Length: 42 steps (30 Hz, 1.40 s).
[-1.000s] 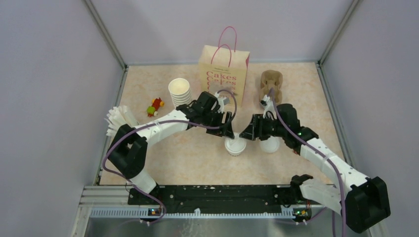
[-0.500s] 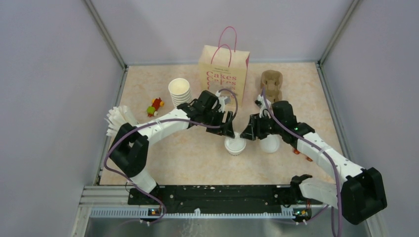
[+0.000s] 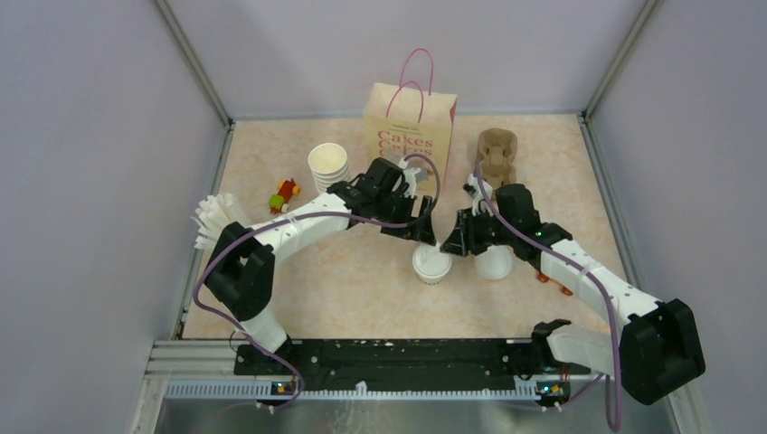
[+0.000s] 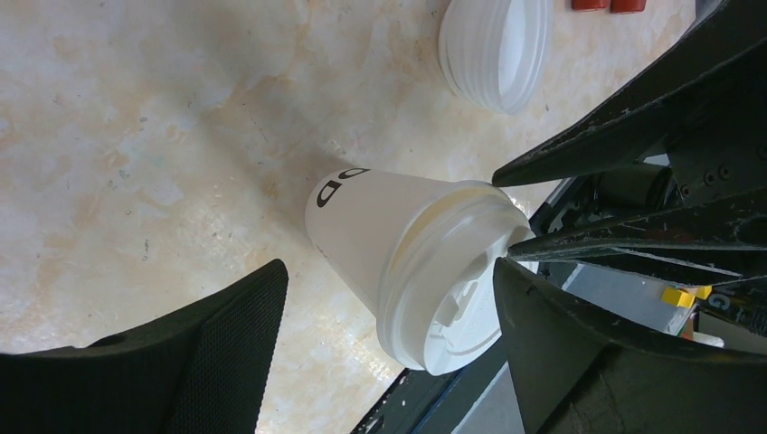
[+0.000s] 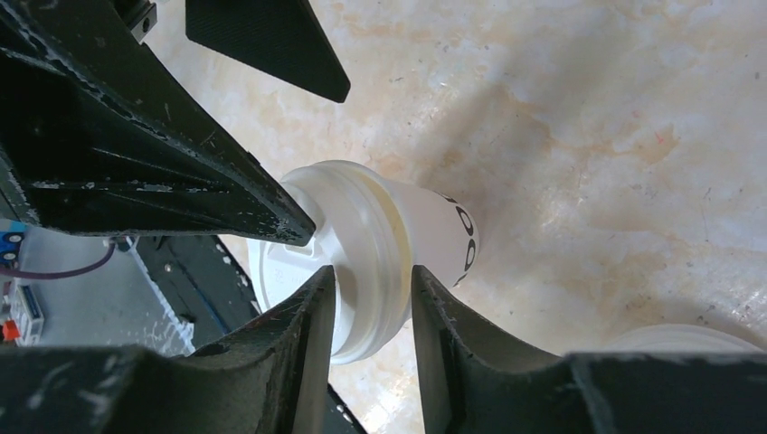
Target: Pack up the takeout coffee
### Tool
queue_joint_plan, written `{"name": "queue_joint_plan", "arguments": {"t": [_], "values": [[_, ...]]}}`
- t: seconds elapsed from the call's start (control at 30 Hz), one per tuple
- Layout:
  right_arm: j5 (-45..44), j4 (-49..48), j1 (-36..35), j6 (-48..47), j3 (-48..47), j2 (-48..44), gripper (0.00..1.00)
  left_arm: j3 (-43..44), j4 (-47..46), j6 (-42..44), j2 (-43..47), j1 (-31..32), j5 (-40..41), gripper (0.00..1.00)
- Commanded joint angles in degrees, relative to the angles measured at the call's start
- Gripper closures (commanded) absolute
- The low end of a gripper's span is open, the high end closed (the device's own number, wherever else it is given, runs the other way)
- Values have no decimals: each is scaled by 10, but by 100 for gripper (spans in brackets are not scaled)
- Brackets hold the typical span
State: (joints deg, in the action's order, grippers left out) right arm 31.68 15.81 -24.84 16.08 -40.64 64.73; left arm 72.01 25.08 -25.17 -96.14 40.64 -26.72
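Observation:
The takeout coffee, a small white lidded cup with black lettering, stands upright mid-table. It shows in the left wrist view and the right wrist view. My left gripper is wide open around the cup's top. Its right finger touches the lid's edge and its left finger stands apart from the cup. My right gripper comes from the right. Its fingers are close together with the lid's rim between them.
A "Cakes" paper bag stands at the back centre. A stack of lidless cups is to its left and a brown cup carrier to its right. A stack of lids lies right of the coffee. A small toy lies at the left.
The left wrist has shifted slightly toward the back while staying at the cup's lid. The right elbow has swung inward. The cup has not moved.

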Motion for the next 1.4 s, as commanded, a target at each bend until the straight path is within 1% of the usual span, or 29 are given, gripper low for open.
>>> {"name": "queue_joint_plan", "arguments": {"t": [0.0,0.27,0.4,0.53,0.63,1.0,1.23,1.37], "values": [[-16,-25,2,-7,-12,-4,66,27,14,14,-6,-1,4,11],[-20,-33,2,0,-2,-4,68,67,68,20,16,-3,32,8],[-24,-38,2,4,4,-3,70,60,97,15,33,-3,27,8],[-26,-43,2,11,10,-4,71,11,84,3,63,-2,25,11],[-26,-47,2,13,15,-5,71,-19,62,-3,70,-3,21,14],[-30,-46,2,15,43,-13,71,-38,40,-2,33,-3,28,19],[-27,-35,2,21,31,-13,70,-58,42,2,19,-2,48,22],[-25,-19,2,39,16,-20,65,-54,46,8,14,-2,52,23]]}}
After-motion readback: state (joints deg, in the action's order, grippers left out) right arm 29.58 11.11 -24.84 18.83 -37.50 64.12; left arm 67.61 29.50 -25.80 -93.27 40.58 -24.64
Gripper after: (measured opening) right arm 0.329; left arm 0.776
